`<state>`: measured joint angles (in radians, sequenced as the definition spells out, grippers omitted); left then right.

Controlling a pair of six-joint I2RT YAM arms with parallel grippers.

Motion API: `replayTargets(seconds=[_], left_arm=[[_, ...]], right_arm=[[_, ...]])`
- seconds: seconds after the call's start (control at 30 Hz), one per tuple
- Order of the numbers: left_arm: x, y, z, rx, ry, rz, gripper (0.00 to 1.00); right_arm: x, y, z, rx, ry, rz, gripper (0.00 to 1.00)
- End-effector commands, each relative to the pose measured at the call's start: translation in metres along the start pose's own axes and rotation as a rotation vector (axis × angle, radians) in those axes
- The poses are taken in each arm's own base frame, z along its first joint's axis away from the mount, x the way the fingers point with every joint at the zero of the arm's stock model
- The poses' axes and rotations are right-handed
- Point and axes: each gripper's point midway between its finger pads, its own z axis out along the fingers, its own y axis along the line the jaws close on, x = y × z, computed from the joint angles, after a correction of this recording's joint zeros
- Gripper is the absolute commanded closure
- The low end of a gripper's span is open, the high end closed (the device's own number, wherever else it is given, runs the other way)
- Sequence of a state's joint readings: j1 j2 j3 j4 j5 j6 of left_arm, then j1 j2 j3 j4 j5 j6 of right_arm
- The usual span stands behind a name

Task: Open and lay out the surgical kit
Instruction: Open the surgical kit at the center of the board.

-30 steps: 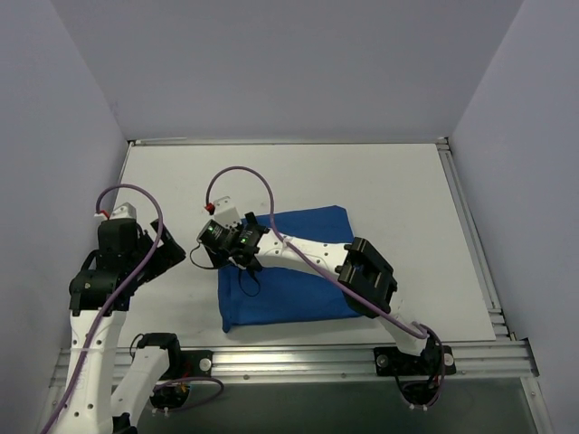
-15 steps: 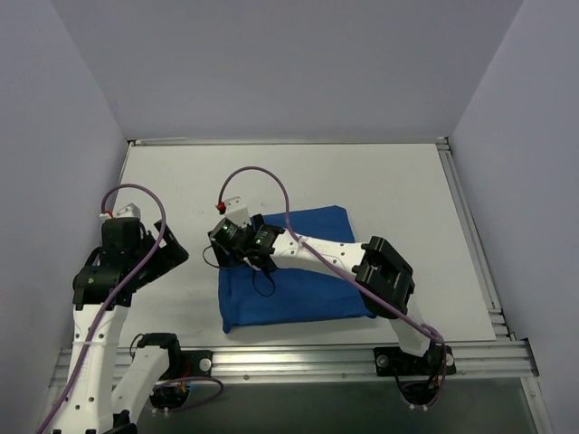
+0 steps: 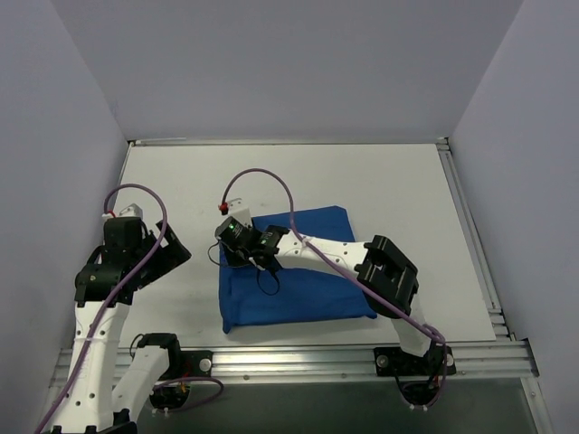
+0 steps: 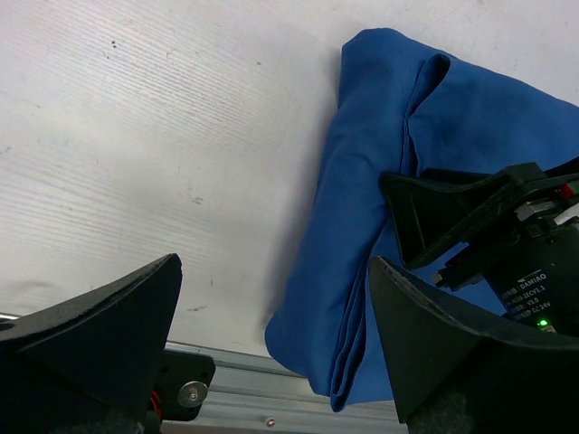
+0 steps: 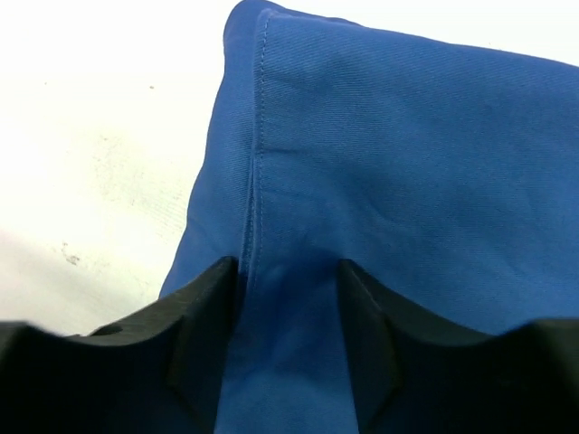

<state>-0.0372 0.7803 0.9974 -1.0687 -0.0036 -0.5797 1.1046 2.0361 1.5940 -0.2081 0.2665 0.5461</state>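
The surgical kit (image 3: 308, 289) is a folded blue cloth bundle lying on the white table, still wrapped; its contents are hidden. My right gripper (image 3: 233, 253) is closing near the bundle's far left corner. In the right wrist view its fingers (image 5: 204, 307) stand half closed astride the stitched hem, blue cloth (image 5: 407, 136) filling the gap of the right gripper (image 5: 289, 271). My left gripper (image 3: 170, 251) hovers wide open over bare table left of the bundle. In the left wrist view the left gripper (image 4: 271, 271) frames the bundle's folded left edge (image 4: 362, 235), and nothing sits between its fingers.
A metal rail (image 3: 298, 362) runs along the table's near edge, just below the bundle. White walls close in the left, right and back sides. The right arm's forearm (image 3: 326, 253) stretches across the top of the bundle.
My right gripper has shifted slightly right near the bundle's corner and its jaws have narrowed around the hem. The left arm has barely moved.
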Motion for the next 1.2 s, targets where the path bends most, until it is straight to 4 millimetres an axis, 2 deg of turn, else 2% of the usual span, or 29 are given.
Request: replayTargets(seconds=[0.0, 0.03, 0.27, 0.33, 0.43, 0.53, 0.57, 0.63, 0.67, 0.7, 0.73, 0.77, 0.8, 0.83, 0.9, 0.93, 1.0, 1.03, 1.1, 1.13, 1.17], left_arm=[[-0.005, -0.009, 0.003, 0.043, -0.014, -0.019, 0.06], [-0.006, -0.01, 0.003, 0.045, -0.016, -0.021, 0.06], [-0.002, -0.015, 0.008, 0.073, 0.006, -0.024, 0.06], [0.0, -0.018, 0.013, 0.086, 0.018, -0.027, 0.06], [0.003, -0.024, 0.019, 0.118, 0.044, -0.035, 0.06], [0.01, -0.028, 0.028, 0.139, 0.077, -0.052, 0.06], [0.015, -0.028, 0.032, 0.143, 0.095, -0.058, 0.06], [0.018, -0.04, 0.038, 0.205, 0.119, -0.069, 0.06], [0.025, -0.041, 0.044, 0.213, 0.142, -0.075, 0.06], [0.024, -0.046, 0.048, 0.235, 0.136, -0.076, 0.06], [0.029, -0.05, 0.053, 0.239, 0.161, -0.077, 0.06], [0.031, -0.051, 0.057, 0.238, 0.167, -0.076, 0.06], [0.033, -0.054, 0.062, 0.241, 0.169, -0.072, 0.06], [0.036, -0.056, 0.069, 0.235, 0.189, -0.07, 0.06], [0.041, -0.064, 0.076, 0.245, 0.201, -0.047, 0.06], [0.046, -0.066, 0.083, 0.235, 0.224, -0.041, 0.06], [0.053, -0.073, 0.089, 0.235, 0.24, -0.013, 0.06], [0.056, -0.073, 0.095, 0.221, 0.255, -0.003, 0.06], [0.058, -0.073, 0.1, 0.194, 0.255, 0.018, 0.06], [0.06, -0.072, 0.106, 0.18, 0.265, 0.031, 0.06], [0.056, -0.074, 0.11, 0.184, 0.248, 0.037, 0.06]], right_arm=[[-0.009, -0.024, -0.016, 0.014, 0.008, 0.015, 0.61], [-0.009, -0.024, -0.016, 0.001, 0.009, 0.021, 0.66], [-0.02, -0.021, -0.027, -0.071, -0.013, 0.036, 0.85], [-0.021, -0.021, -0.028, -0.075, -0.02, 0.026, 1.0], [-0.024, -0.026, -0.032, -0.063, -0.033, 0.032, 1.0], [-0.033, -0.04, -0.041, -0.043, -0.075, 0.052, 1.0], [-0.039, -0.052, -0.042, -0.015, -0.094, 0.064, 1.0], [-0.047, -0.07, -0.052, 0.014, -0.12, 0.074, 1.0], [-0.052, -0.088, -0.054, 0.047, -0.128, 0.088, 1.0], [-0.055, -0.099, -0.056, 0.074, -0.134, 0.092, 1.0], [-0.06, -0.112, -0.065, 0.098, -0.149, 0.083, 1.0], [-0.058, -0.128, -0.07, 0.147, -0.135, 0.076, 1.0], [-0.064, -0.153, -0.074, 0.222, -0.147, 0.085, 1.0], [-0.068, -0.168, -0.083, 0.257, -0.153, 0.087, 1.0], [-0.062, -0.197, -0.093, 0.326, -0.126, 0.067, 1.0], [-0.064, -0.223, -0.099, 0.387, -0.128, 0.094, 1.0], [-0.055, -0.252, -0.113, 0.439, -0.098, 0.082, 1.0], [-0.054, -0.281, -0.122, 0.511, -0.096, 0.113, 1.0], [-0.041, -0.312, -0.139, 0.584, -0.063, 0.104, 1.0], [-0.039, -0.337, -0.155, 0.649, -0.068, 0.134, 1.0], [-0.033, -0.355, -0.165, 0.71, -0.055, 0.129, 1.0]])
